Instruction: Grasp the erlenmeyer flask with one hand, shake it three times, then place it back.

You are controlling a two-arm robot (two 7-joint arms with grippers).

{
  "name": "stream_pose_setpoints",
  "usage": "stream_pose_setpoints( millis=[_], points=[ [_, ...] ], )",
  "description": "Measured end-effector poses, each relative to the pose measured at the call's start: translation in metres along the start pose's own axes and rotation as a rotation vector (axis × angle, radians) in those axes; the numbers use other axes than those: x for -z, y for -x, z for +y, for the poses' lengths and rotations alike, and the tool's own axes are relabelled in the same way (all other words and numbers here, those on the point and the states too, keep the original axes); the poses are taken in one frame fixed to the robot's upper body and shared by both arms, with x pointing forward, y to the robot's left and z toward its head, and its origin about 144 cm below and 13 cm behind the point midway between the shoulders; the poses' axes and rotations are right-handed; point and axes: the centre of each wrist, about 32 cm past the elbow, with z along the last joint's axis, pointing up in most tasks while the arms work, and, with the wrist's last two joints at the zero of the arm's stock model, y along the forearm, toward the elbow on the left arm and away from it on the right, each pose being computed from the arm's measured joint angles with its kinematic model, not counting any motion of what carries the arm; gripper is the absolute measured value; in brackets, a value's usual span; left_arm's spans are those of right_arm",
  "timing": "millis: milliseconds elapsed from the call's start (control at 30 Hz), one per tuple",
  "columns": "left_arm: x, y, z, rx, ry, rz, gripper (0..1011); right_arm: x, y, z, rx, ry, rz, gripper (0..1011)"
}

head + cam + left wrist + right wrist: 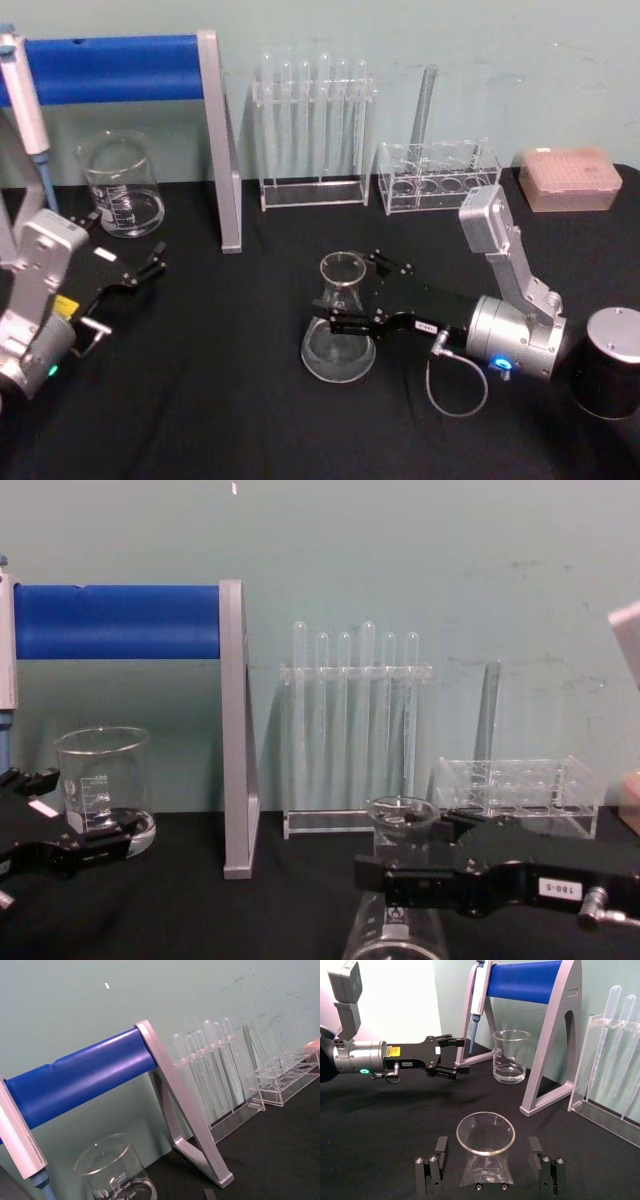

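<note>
The erlenmeyer flask (340,322) stands upright on the black table, a little right of centre, clear glass with a flared rim. My right gripper (353,292) reaches in from the right and straddles its neck. It is open: in the right wrist view both fingers (431,1175) stand apart from the flask (485,1142), one on each side. The chest view shows the flask (400,825) behind the black right gripper (415,858) with its "180-5" label. My left gripper (140,270) rests open at the left, near the beaker, holding nothing.
A glass beaker (122,190) stands at the back left under a blue roller stand (110,68) with a pipette (22,95). Behind the flask are a test tube rack (312,130) and a second clear rack (440,175). A pink box (570,178) and a black cylinder (610,362) sit at the right.
</note>
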Motion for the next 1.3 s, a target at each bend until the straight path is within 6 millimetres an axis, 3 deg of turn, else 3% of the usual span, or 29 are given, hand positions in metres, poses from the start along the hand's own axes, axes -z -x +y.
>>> stream_pose_setpoints(
  millis=[833,1300],
  points=[
    [0.000,0.000,0.000,0.000,0.000,0.000,1001,-0.002,0.005,-0.008,0.019,0.022,-0.022,1000],
    [0.000,0.000,0.000,0.000,0.000,0.000,1001,0.002,0.021,-0.050,0.111,0.068,-0.043,1000]
  ],
)
